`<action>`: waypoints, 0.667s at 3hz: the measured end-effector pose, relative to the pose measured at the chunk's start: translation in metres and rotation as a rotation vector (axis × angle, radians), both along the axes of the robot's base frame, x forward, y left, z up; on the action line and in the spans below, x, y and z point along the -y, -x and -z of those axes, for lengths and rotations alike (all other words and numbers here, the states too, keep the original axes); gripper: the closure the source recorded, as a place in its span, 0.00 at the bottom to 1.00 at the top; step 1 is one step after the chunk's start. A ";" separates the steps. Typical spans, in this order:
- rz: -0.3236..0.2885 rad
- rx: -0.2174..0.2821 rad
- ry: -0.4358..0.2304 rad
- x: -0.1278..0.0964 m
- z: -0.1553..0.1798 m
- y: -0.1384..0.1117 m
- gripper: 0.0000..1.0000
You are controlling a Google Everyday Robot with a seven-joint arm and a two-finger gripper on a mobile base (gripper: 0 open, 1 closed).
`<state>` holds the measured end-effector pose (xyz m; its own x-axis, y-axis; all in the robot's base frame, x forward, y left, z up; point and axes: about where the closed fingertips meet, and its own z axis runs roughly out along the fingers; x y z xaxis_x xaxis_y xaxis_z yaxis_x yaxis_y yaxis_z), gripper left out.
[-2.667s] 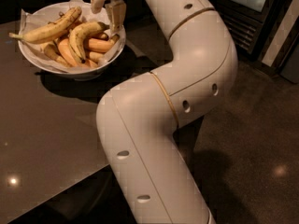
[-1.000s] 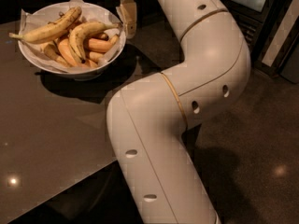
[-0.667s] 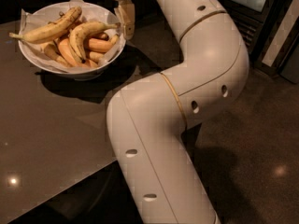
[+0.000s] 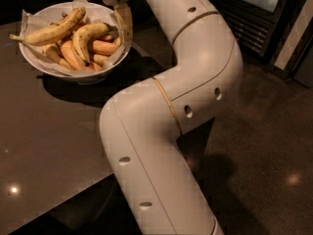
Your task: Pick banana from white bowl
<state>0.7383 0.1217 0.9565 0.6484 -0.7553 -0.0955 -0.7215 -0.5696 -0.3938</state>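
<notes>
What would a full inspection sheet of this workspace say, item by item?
Surface: dark glossy table with lamp glints on it.
Job's things: curved speckled banana lying in the white bowl, on top of other fruit.
Clutter: longer straight banana, stubby orange bananas and crinkled paper lining, all in the bowl.
Grippers: claw at the picture's top edge, over the bowl's right rim, open, holding nothing.
Cables: nothing seen.
Surroundings: white arm beside the table, dark floor, dark cabinet behind.
</notes>
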 end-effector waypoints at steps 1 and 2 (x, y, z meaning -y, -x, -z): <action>-0.011 0.005 0.033 -0.002 -0.001 0.003 0.00; -0.007 0.012 0.045 -0.003 -0.007 0.005 0.00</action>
